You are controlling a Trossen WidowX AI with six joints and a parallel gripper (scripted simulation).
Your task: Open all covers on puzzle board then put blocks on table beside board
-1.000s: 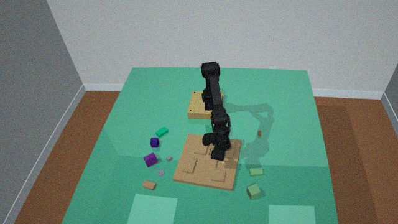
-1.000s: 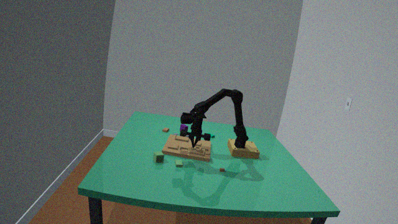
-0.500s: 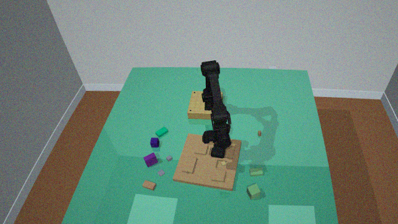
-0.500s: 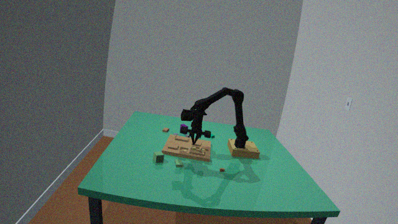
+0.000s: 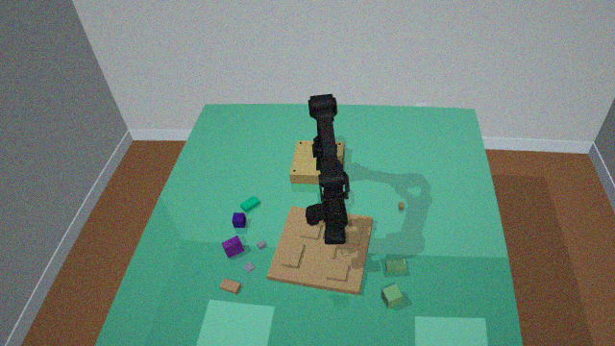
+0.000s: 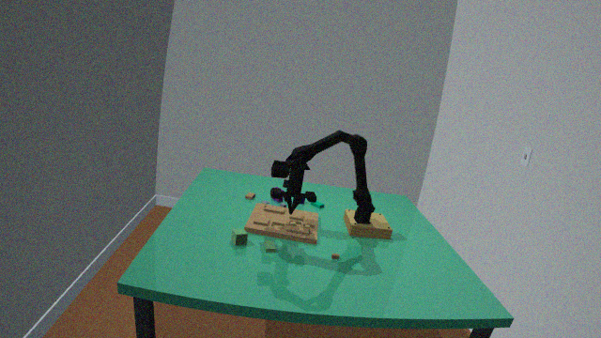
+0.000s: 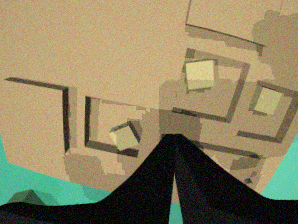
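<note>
The tan puzzle board lies on the green table in front of the arm's base. My gripper is shut with nothing between the fingers, and its tip is low over the board's right half. In the wrist view a pale block sits in an uncovered well just ahead of the fingertips. A second pale block sits in a well to the right. A third block shows in a well to the left. Flat tan covers lie on the board's left part.
Left of the board lie two purple cubes, a green block, two small grey pieces and an orange block. To the right lie two olive blocks and a small orange piece. The arm's tan base stands behind.
</note>
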